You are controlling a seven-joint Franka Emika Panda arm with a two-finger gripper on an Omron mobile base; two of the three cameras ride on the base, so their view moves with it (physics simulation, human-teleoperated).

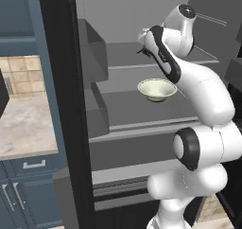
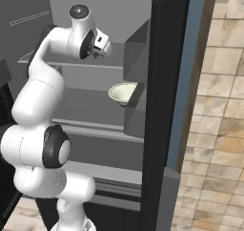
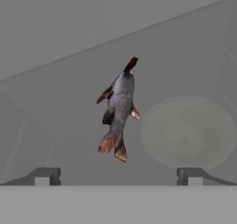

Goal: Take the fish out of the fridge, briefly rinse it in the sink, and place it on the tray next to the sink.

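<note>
The fridge (image 1: 61, 81) (image 2: 162, 106) stands open, and my arm reaches onto its upper grey shelf. On that shelf lies the fish (image 3: 118, 109), small, slender and dark grey-brown, with its forked reddish tail pointing toward my hand. My gripper (image 3: 118, 177) (image 1: 143, 47) (image 2: 99, 51) is open and holds nothing. Its fingertips (image 3: 44, 177) stand wide apart on either side of the fish's line, a little short of the tail. The sink and the tray are out of view.
A pale bowl (image 1: 157, 88) (image 2: 123, 92) sits on the shelf below my hand. Boxy grey door bins (image 1: 92, 53) (image 2: 136, 48) jut in beside the shelves. Blue cabinets (image 1: 28, 176) and a marbled counter (image 1: 23, 124) lie left of the fridge.
</note>
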